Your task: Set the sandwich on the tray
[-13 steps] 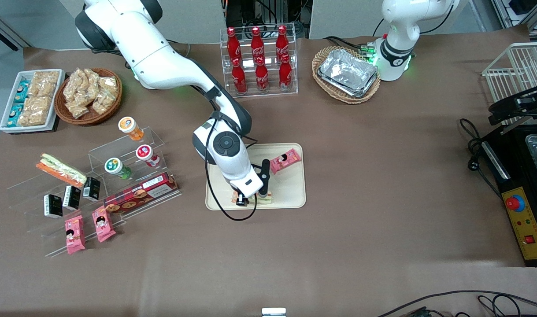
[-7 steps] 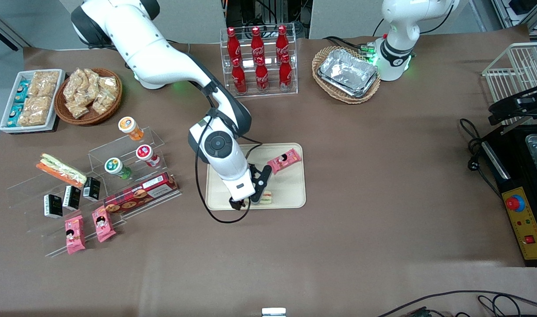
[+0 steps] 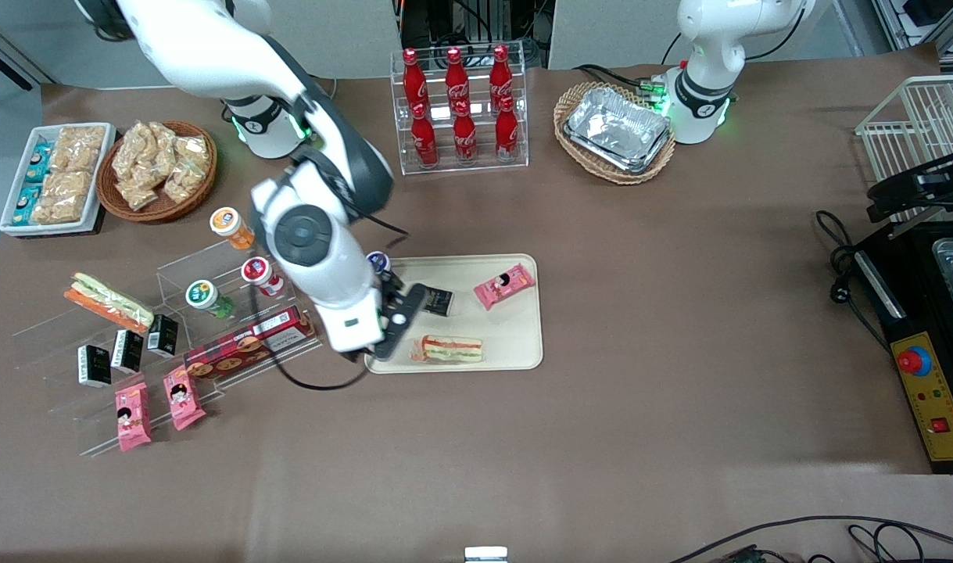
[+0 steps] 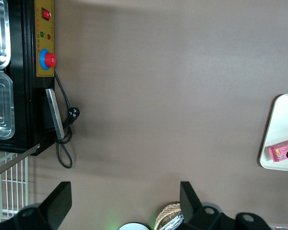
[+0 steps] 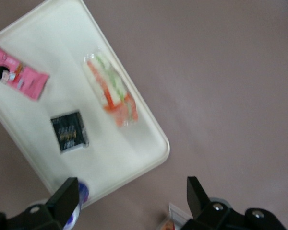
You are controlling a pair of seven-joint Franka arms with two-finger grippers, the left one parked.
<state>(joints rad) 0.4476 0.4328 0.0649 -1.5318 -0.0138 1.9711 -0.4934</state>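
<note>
Front view first: I see the clear-wrapped triangular sandwich (image 3: 448, 349) with pale bread and red and green filling lying flat on the large cream-beige plastic tray (image 3: 523, 344), close to the tray edge nearest the camera. A pink snack packet (image 3: 505, 285) and a small black packet (image 3: 438, 301) lie on the same tray, farther from the camera. My right arm's gripper (image 3: 395, 322) hangs above the tray's end toward the working arm, its fingers spread and holding nothing.

Right wrist view: the sandwich (image 5: 111, 93) shows its red and green stripes along the tray rim (image 5: 156, 132), apart from the gripper fingers (image 5: 196, 191).
</note>
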